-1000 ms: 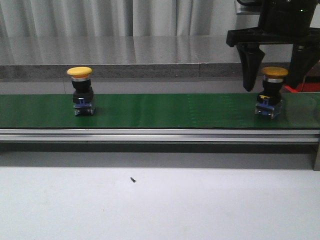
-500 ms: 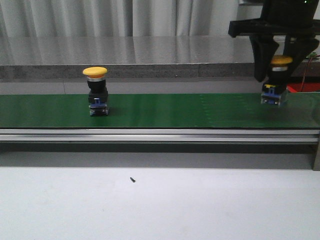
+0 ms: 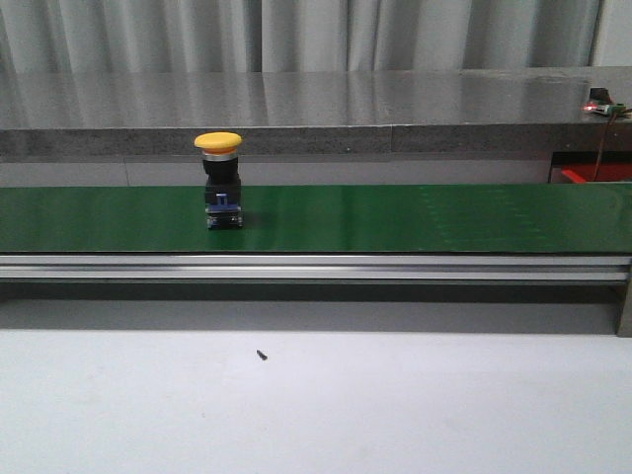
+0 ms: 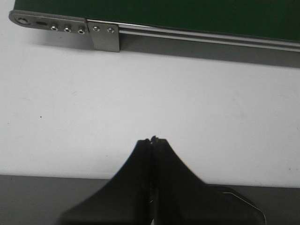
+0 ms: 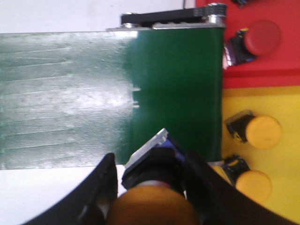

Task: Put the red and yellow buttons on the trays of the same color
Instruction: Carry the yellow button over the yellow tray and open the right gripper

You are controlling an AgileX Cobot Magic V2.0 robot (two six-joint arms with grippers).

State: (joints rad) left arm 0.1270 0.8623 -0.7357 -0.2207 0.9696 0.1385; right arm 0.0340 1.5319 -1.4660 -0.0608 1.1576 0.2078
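On the green conveyor belt (image 3: pixel 415 219) the lone yellow button (image 3: pixel 219 181) stands upright and has travelled rightwards from where it stood a second ago; the second yellow button and the right arm, then over the belt's right end, are gone from the front view, which suggests a pick made and a carry toward the trays; the belt's button waits its turn.

The left gripper (image 4: pixel 153 140) hangs over the bare white table (image 4: pixel 140 103), jaws pressed together, holding nothing.

The right gripper (image 5: pixel 152 180) has its jaws spread only to the width of a yellow-capped button (image 5: pixel 152 204) clamped between them; it hovers at the belt's end, beside the yellow tray (image 5: pixel 276 150) holding two yellow buttons and the red tray (image 5: pixel 262 61) holding one red.
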